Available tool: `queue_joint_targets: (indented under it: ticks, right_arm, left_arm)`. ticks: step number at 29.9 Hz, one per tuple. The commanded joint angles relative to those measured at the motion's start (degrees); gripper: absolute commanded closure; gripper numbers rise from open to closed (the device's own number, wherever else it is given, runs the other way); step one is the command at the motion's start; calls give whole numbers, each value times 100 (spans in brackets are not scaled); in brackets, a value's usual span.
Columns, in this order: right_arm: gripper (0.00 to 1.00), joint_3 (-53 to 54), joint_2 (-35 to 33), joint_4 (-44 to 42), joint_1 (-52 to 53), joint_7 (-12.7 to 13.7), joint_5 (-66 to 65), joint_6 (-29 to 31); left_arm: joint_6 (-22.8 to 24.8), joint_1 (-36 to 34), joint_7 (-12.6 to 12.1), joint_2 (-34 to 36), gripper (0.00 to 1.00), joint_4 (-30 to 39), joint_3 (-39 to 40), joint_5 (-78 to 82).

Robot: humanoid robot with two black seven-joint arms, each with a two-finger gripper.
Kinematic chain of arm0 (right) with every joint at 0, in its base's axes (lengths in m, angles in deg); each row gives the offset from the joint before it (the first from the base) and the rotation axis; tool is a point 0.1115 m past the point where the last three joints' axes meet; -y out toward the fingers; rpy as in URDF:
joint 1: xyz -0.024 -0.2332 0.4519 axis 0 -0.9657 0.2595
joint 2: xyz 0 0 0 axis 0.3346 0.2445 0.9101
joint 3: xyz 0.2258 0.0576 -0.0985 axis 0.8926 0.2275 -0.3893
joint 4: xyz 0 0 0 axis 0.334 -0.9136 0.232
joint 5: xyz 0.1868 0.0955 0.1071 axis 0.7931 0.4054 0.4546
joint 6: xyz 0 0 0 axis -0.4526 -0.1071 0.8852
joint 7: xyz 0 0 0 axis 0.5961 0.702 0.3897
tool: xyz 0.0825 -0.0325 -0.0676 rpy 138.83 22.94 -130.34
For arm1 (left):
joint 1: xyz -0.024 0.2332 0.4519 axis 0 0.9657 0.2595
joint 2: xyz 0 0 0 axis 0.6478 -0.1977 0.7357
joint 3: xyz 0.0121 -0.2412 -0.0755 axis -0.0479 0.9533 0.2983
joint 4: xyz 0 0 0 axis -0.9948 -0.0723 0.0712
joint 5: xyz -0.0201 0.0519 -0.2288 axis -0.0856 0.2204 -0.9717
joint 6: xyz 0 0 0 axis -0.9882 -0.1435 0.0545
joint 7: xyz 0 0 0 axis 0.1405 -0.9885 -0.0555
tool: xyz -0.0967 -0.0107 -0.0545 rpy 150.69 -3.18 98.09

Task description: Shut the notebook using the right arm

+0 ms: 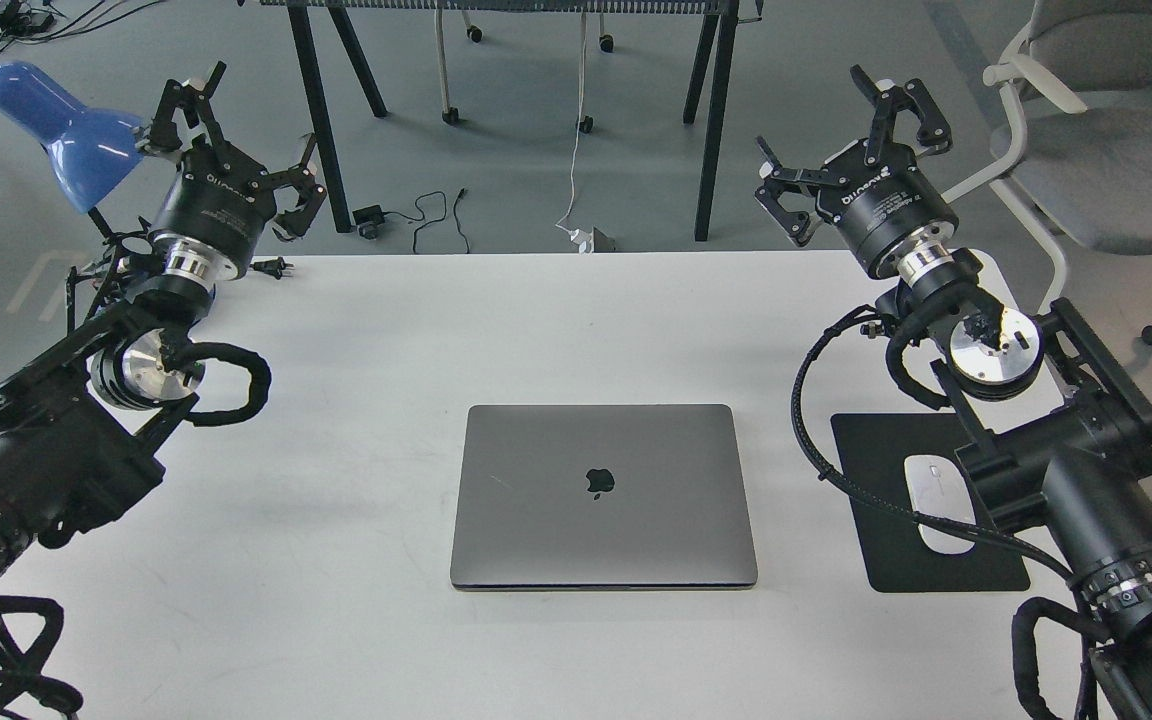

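Observation:
The notebook (603, 495) is a space-grey laptop lying flat on the white table (556, 320), lid down, dark apple logo on top. My right gripper (848, 130) is open and empty, raised beyond the table's far right edge, well away from the notebook. Its arm comes in from the lower right, over the mouse pad. My left gripper (236, 135) is open and empty at the far left, beside the blue lamp.
A black mouse pad (886, 500) with a white mouse (936, 505) lies right of the notebook, partly under my right arm. A blue desk lamp (61, 130) stands at the far left. A grey chair (1106, 140) and black table legs (711, 120) stand behind the table.

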Motion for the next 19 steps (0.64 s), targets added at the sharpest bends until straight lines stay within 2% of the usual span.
queue_joint_targets:
  ticks: [1, 9, 19]
  right_arm:
    - [0, 0, -3, 2, 10, 0, 6, 14]
    - [0, -193, -91, 2, 62, -44, -556, -12]
    - [0, -167, -91, 2, 62, -53, -557, -12]
  left_arm:
    - [0, 0, 0, 2, 0, 0, 0, 0]
    - [0, 0, 0, -6, 0, 0, 0, 0]
    - [0, 0, 0, 2, 0, 0, 0, 0]
